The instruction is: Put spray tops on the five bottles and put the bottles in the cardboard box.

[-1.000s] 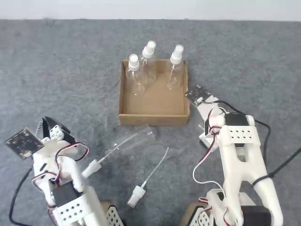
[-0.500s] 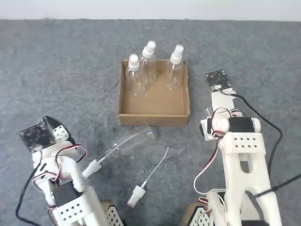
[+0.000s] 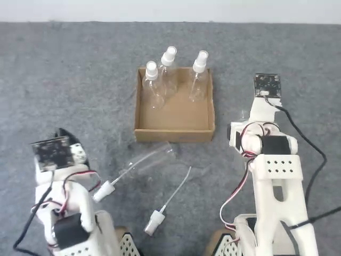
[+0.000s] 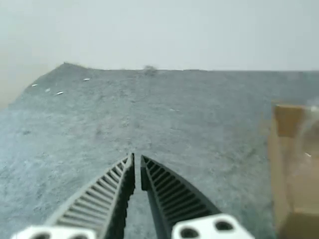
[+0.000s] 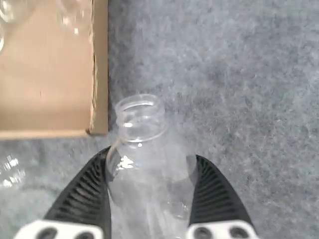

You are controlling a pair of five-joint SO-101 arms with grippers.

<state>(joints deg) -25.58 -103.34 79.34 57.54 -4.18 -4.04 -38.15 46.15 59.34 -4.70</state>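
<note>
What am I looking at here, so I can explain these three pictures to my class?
Two small robot arms sit at a grey carpeted table. One picture looks down from above; the other two come from cameras on each arm's wrist. A cardboard box holds three capped bottles. A fourth bottle lies on the table with two spray tops. The right gripper holds an uncapped bottle; the left gripper is shut and empty.
</note>
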